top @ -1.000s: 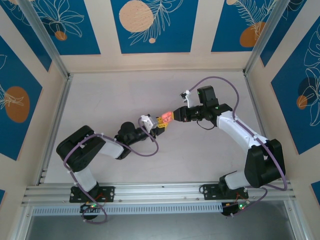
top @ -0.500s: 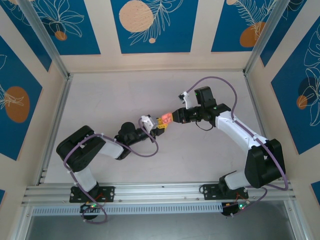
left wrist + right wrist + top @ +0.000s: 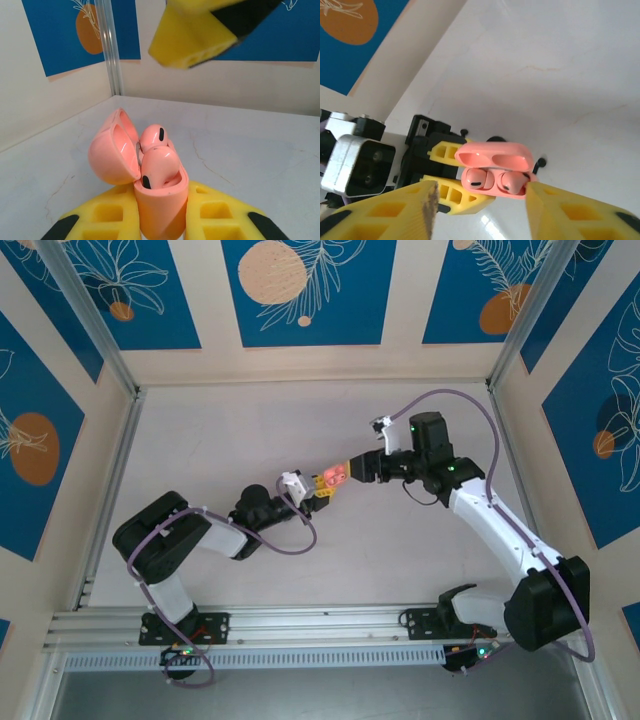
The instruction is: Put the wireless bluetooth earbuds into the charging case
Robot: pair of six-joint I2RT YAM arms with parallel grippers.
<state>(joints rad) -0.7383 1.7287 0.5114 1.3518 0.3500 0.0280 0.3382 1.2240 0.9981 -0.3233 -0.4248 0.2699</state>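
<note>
left tool (image 3: 161, 222): closed on the charging case (image 3: 160, 210), w/ 1 yellow finger (image 3: 112, 217) pressed to ea. side of the case's lower body. In the top view the left tool (image 3: 316, 490) sat near mid-bench, pointing up-right.
right tool (image 3: 481, 194): spread wide, holding nothing. Its 2 yellow fingers (image 3: 395, 210) framed the case from above and did not touch it. In the top view the right tool (image 3: 350, 470) was just right of the case, nose to nose w/ the left tool. 1 of its fingers showed blurred at the top of the left wrist view (image 3: 192, 37).
charging case: pink, glossy, upright in the left tool's grip and raised off the bench. It also showed as a small pink spot btwn the 2 tools (image 3: 330, 477), and from above (image 3: 495, 185).
lid (image 3: 112, 152): open, swung back on its hinge, inner hollow facing the wells.
earbuds (image 3: 159, 167): 2, pink w/ small black ovals, side by side in the case's wells (image 3: 475, 179). The nearer 1 looked tilted in the left wrist view; could not tell if fully seated.
black bit (image 3: 540, 162): small, thin-stemmed, just beside the case's right end; too small to identify.
bench (image 3: 250, 145): pale w/ faint hairline marks.
walls: cream w/ blue panels (image 3: 300, 290) carrying orange discs.
</note>
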